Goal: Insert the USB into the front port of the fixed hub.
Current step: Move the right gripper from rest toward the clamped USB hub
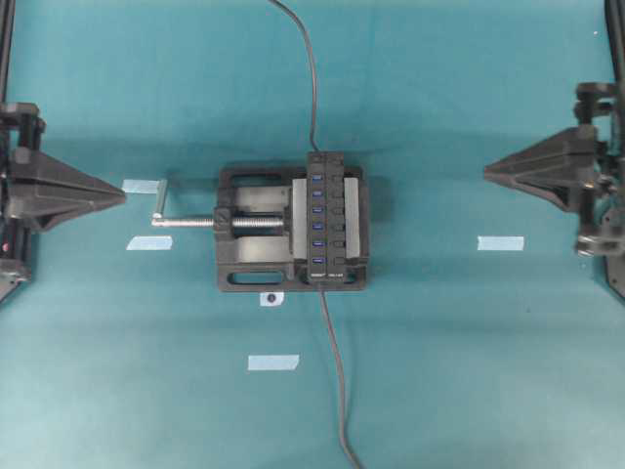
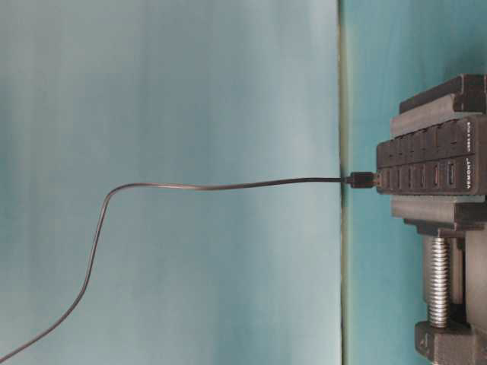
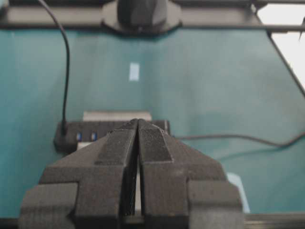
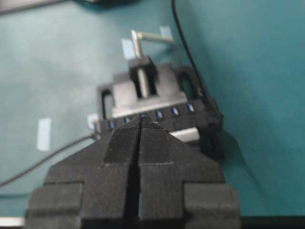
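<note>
While USB sits in hub — hands well apart.

White lettering reading "VEMONT" runs along one end of the long narrow black hub bar; the smaller print beside it is illegible.

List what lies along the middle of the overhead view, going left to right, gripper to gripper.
left gripper → silver screw handle → black vise → fixed hub → tape strip → right gripper
</note>
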Motion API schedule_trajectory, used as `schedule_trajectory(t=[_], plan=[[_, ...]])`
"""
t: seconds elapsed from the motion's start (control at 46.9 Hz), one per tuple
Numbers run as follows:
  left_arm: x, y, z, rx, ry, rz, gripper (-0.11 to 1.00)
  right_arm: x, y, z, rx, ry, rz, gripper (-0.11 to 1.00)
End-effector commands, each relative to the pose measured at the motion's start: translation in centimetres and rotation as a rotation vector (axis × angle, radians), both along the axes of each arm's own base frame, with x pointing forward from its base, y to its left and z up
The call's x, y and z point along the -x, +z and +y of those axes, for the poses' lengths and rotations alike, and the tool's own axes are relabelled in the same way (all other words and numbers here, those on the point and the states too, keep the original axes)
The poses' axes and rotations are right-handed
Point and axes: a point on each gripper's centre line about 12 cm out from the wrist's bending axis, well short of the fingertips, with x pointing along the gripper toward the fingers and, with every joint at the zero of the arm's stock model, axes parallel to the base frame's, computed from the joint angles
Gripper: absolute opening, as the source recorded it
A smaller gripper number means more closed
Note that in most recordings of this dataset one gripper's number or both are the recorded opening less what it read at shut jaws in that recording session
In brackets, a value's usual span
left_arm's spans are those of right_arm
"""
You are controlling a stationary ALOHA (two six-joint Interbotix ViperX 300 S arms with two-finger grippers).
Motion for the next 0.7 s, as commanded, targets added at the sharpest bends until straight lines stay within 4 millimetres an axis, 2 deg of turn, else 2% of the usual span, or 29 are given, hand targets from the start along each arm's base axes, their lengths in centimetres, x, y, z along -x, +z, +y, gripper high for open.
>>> schedule_trajectory(t=[0.0, 0.341, 0.682], plan=[[-0.5, 0.7, 0.0, -0.003, 0.001, 0.006, 0.0, -0.9, 0.7, -0.5, 0.017, -0.012, 0.011, -0.05], [-0.7, 0.2, 0.0, 0.0, -0.001, 0.038, 0.0, -3.0, -0.4, -2.5, 0.03, -0.071, 0.096, -0.05], [-0.7, 0.0, -0.1, 0.0, -0.004, 0.058, 0.0, -5.2, -2.0, -3.2, 0.035, -0.07, 0.183, -0.05]])
